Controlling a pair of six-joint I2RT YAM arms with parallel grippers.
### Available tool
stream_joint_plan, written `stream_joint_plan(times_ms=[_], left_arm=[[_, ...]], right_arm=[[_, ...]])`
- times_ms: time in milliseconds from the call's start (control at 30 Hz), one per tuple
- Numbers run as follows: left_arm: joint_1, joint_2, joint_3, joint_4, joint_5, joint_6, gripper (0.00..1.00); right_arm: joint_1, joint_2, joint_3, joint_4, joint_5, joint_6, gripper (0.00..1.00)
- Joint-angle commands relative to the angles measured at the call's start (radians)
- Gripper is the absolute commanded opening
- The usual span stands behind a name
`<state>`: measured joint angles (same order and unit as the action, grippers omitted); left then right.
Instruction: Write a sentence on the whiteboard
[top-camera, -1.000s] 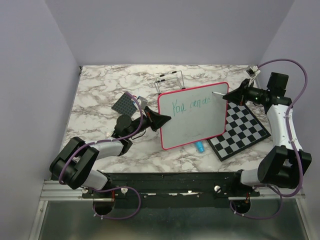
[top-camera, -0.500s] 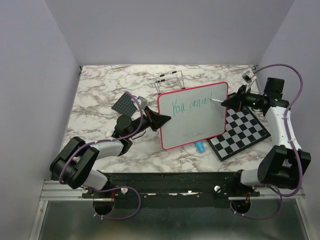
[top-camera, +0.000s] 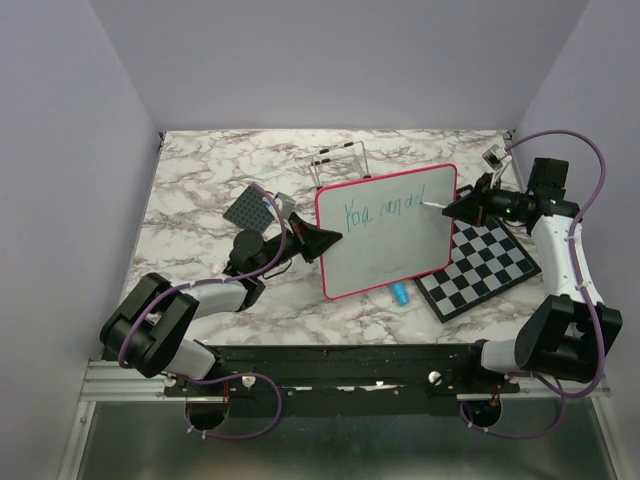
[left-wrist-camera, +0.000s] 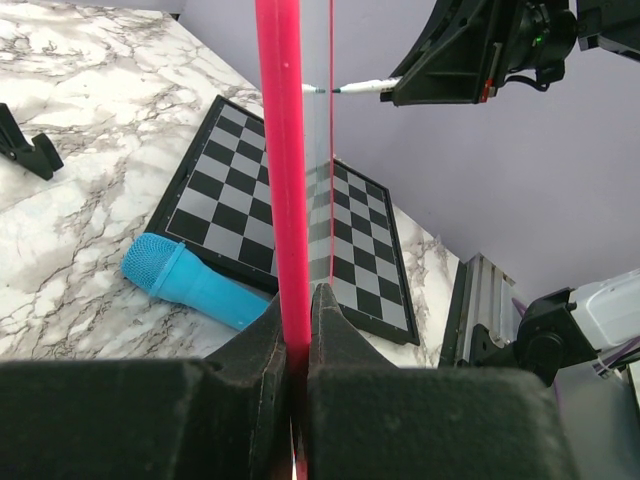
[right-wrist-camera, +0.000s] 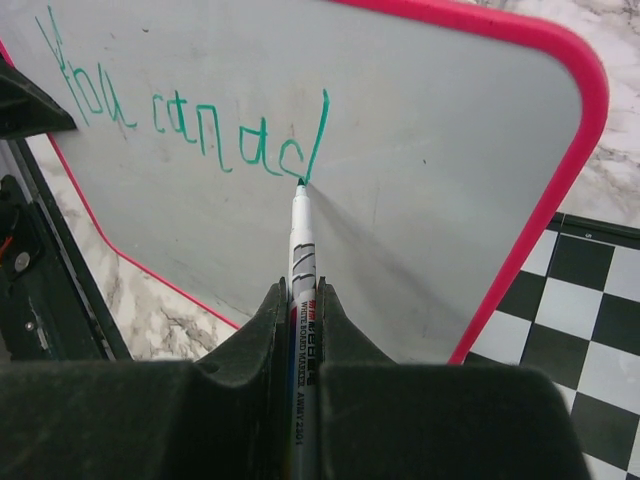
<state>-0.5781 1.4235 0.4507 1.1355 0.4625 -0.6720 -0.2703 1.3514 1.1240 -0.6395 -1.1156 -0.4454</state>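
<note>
The whiteboard (top-camera: 390, 235), glossy white with a pink-red frame, is held tilted above the table. My left gripper (top-camera: 335, 237) is shut on its left edge; in the left wrist view the pink frame (left-wrist-camera: 283, 180) runs up from between my jaws (left-wrist-camera: 297, 345). My right gripper (top-camera: 452, 207) is shut on a white marker (right-wrist-camera: 301, 250), whose green tip touches the board (right-wrist-camera: 430, 180) at the bottom of a fresh tall stroke. The sentence (right-wrist-camera: 180, 115) so reads in green as scrawly words along the top of the board (top-camera: 385, 208).
A black-and-white checkered board (top-camera: 485, 262) lies under the whiteboard's right side. A blue cylinder (top-camera: 400, 294) lies by the board's lower edge, also seen as the blue cylinder (left-wrist-camera: 195, 283) in the left wrist view. A wire stand (top-camera: 338, 160) sits behind, and a dark pad (top-camera: 250, 208) lies left.
My right gripper has moved down, drawing the marker down the board. A tall green stroke has been added after the last word. The left gripper and whiteboard have stayed put.
</note>
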Motion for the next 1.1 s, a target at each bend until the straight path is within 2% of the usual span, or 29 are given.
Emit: stream_joint_plan(times_ms=[0, 733, 900, 1067], left_arm=[[-0.003, 0.022, -0.004, -0.065, 0.021, 0.12, 0.0], [-0.003, 0.031, -0.009, -0.054, 0.024, 0.12, 0.0], [-0.003, 0.032, -0.004, -0.056, 0.025, 0.12, 0.0], [-0.003, 0.034, 0.0, -0.059, 0.025, 0.12, 0.0]], right_arm=[[-0.006, 0.005, 0.054, 0.031, -0.004, 0.034, 0.01], [-0.024, 0.034, 0.079, 0.086, 0.034, 0.097, 0.01], [-0.029, 0.035, 0.065, 0.081, 0.031, 0.082, 0.01], [-0.027, 0.046, 0.059, 0.003, 0.011, 0.013, 0.01]])
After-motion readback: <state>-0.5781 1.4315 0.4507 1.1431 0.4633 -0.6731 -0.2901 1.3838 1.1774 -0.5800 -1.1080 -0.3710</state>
